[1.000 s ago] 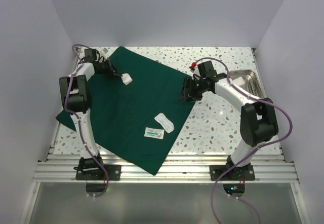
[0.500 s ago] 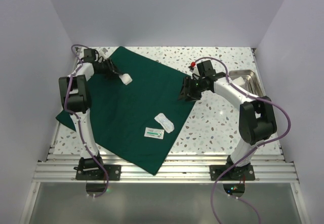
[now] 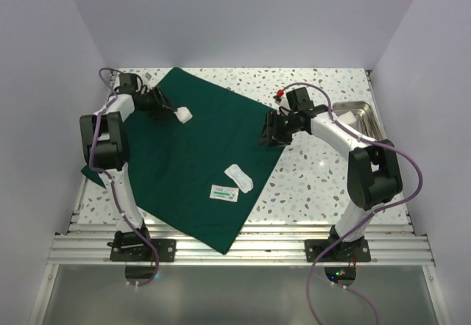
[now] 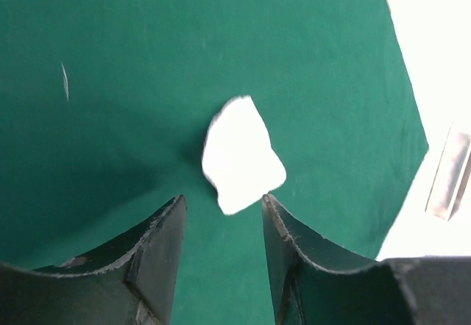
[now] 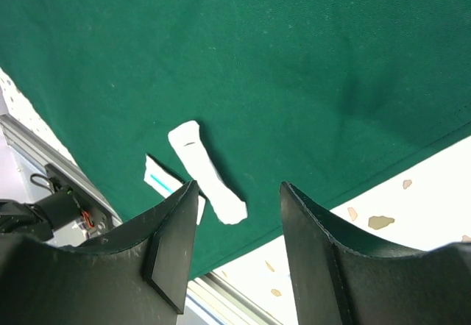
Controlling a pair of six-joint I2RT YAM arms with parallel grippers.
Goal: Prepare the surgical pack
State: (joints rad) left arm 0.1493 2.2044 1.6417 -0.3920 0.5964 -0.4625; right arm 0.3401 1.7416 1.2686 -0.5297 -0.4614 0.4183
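The surgical pack, a dark green cloth drape (image 3: 184, 156), lies spread flat across the left and middle of the table. A small white pad (image 3: 182, 114) rests on its far part. My left gripper (image 3: 170, 109) sits just left of the pad. In the left wrist view the left gripper (image 4: 223, 206) is open, and the pad (image 4: 241, 156) lies free on the cloth just past the tips. My right gripper (image 3: 269, 134) hovers open over the drape's right edge. The right gripper (image 5: 237, 189) holds nothing.
A long white packet (image 3: 239, 177) and a flat packet with a teal stripe (image 3: 223, 192) lie on the drape's near part, also visible as the long packet (image 5: 206, 170) below the right gripper. A steel tray (image 3: 364, 112) stands at the far right. Walls close in on three sides.
My left gripper has opened and let go of the white pad, which stays on the drape; the arm has drawn slightly left. The right gripper has barely moved.
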